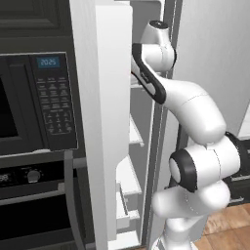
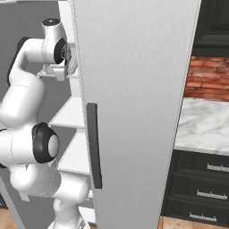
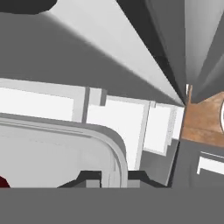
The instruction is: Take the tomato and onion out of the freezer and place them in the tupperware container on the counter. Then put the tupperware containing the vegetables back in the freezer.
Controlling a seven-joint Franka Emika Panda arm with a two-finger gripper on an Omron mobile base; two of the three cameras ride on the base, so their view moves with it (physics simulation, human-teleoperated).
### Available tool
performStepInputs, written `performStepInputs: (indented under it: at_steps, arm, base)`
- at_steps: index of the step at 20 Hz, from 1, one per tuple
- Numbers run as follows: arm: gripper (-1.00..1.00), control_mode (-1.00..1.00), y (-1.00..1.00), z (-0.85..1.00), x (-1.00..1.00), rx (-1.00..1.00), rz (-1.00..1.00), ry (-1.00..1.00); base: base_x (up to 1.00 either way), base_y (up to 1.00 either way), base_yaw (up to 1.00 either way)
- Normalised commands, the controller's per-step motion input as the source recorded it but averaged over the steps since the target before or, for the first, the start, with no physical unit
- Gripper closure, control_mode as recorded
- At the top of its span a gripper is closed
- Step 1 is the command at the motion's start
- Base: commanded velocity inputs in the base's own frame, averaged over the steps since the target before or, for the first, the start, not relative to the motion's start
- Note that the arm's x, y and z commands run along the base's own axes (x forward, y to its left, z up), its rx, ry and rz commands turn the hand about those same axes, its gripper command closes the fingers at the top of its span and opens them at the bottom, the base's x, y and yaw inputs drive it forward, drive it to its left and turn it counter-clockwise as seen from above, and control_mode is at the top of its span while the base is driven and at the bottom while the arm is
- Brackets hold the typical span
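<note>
A: Quick pass. Where's the arm?
B: Reaching up into the open freezer (image 1: pixel 146 122). In left base view it goes in past the door edge; the hand itself is behind the door there. In right base view the hand (image 2: pixel 67 67) sits at an upper white shelf (image 2: pixel 67 114), partly hidden by the grey door (image 2: pixel 138 89) w/ its long dark handle (image 2: pixel 94 145).
A: Hand state?
B: Tips (image 3: pixel 89 178) barely poke up at the bottom of hand view, with a gap between. Reads as somewhat open. Can't tell from the pics if anything's pinched between them.
A: Tomato?
B: Small deep-red sliver at the bottom-left edge of hand view, tomato (image 3: pixel 3 181) prob, mostly cut off. Lies left of the tips, on pale surface inside a rounded grey rim (image 3: pixel 113 144). Contact w/ the hand: can't tell.
A: Onion, container?
B: Can't pick out either.
A: Tabletop?
B: Marble tabletop (image 2: pixel 205 125) at right in right base view, over dark drawers (image 2: pixel 201 192), brick wall (image 2: pixel 210 76) behind. Well apart from the hand.
A: Other stuff?
B: Black oven (image 1: pixel 34 102) w/ keypad left of the freezer in left base view. White door bins (image 1: pixel 128 195) down the inside of the door. Wood floor (image 1: pixel 229 224) low right.
</note>
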Motion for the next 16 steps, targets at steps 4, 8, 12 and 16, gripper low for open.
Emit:
performStepInputs:
  at_steps: [4, 8, 12, 16]
  arm:
    - [1.00, -1.00, 0.11, -0.04, 0.67, 0.00, -0.06, 0.00]
    - [1.00, -1.00, 0.05, -0.03, 0.66, 0.00, -0.05, 0.00]
    - [1.00, -1.00, 0.00, -0.09, 0.58, 0.00, -0.03, 0.00]
    - [1.00, -1.00, 0.00, -0.15, 0.57, 0.00, -0.01, 0.00]
  base:
    - [0.00, 0.00, 0.00]
    - [0.00, 0.00, 0.00]
    - [0.00, 0.00, 0.00]
    - [0.00, 0.00, 0.00]
